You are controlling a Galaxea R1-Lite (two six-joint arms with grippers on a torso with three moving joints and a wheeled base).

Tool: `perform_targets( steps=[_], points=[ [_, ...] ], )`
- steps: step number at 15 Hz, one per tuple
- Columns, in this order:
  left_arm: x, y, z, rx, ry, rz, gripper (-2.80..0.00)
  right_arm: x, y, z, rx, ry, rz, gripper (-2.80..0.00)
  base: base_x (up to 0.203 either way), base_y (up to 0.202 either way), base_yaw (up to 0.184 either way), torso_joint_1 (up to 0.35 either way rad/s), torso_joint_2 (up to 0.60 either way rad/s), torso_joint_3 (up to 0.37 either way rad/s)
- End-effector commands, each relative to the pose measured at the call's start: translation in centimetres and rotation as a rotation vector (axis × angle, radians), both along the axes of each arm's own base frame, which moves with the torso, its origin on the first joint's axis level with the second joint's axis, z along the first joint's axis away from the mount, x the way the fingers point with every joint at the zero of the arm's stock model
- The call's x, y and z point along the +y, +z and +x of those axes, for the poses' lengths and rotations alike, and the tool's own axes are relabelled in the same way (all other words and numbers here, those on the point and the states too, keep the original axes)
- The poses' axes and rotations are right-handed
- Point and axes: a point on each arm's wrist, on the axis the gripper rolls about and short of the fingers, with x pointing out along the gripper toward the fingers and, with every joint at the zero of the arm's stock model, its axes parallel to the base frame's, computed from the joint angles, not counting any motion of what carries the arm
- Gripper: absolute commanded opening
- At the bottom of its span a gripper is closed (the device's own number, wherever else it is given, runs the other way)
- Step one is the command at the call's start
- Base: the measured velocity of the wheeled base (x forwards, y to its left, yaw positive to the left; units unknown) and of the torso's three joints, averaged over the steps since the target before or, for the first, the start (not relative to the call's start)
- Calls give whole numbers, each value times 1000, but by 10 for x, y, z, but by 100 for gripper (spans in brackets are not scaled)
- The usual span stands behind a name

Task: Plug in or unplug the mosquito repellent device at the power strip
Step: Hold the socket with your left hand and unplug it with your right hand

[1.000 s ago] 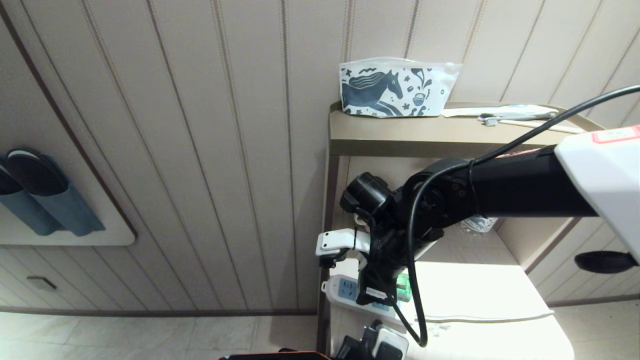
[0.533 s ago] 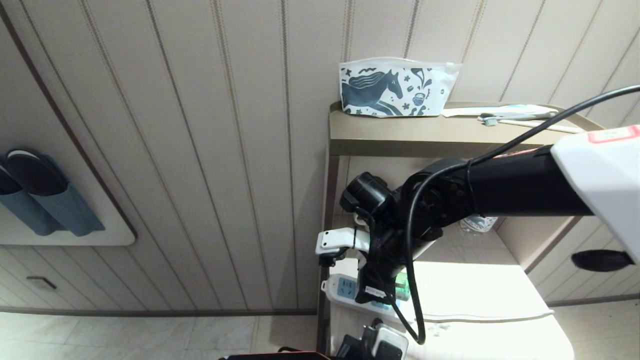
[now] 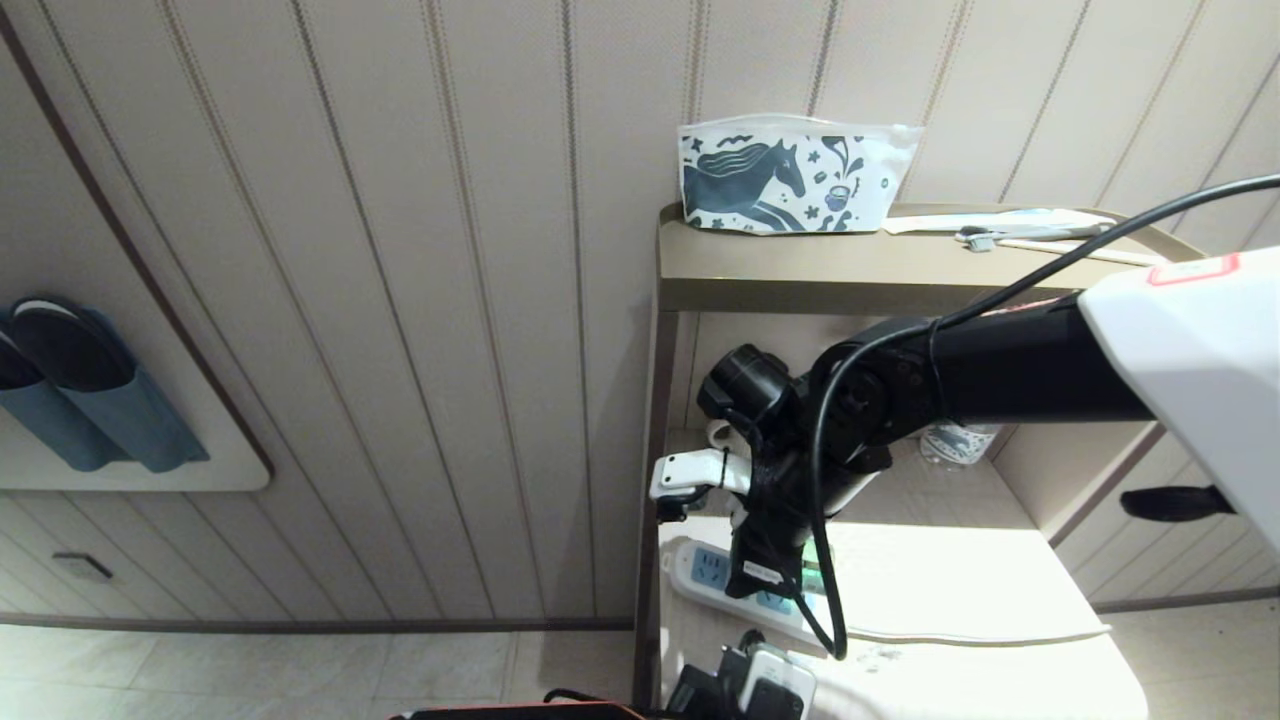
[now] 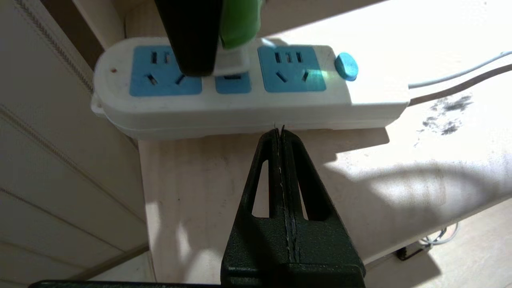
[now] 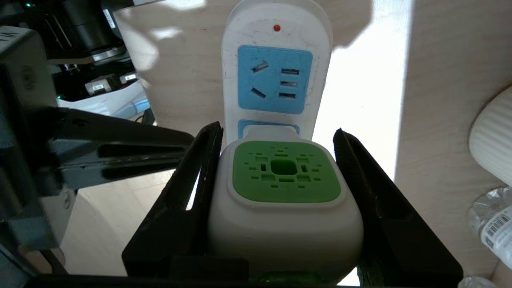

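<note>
The mosquito repellent device [image 5: 285, 200] is seated at the middle socket of the power strip [image 5: 276, 60], which lies near the left front edge of the lower shelf [image 3: 960, 580]. It is clasped on both sides by the right gripper [image 5: 278, 172]. The left gripper [image 4: 282, 134], its fingers pressed together on nothing, is held just beside the strip's long side. A water bottle [image 5: 494, 228] with a barcode label too small to read stands deeper on the shelf. A horse-printed pouch [image 3: 790, 185] sits at the top shelf's rear edge.
</note>
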Motion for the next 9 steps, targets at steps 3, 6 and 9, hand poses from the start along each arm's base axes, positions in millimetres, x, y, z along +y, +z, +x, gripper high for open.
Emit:
perform_targets(
  steps=[3,6,9],
  points=[
    [8,14,22,-16,62,-61,-280,-3,-2,1,10,-4,-9,-280,0,0,0,0,0,0],
    [11,13,32,-16,89,-68,-280,-4,-5,-1,20,-2,-15,-280,0,0,0,0,0,0],
    [11,13,32,-14,90,-69,-280,-5,-7,-2,27,-2,-20,-280,0,0,0,0,0,0]
  ],
)
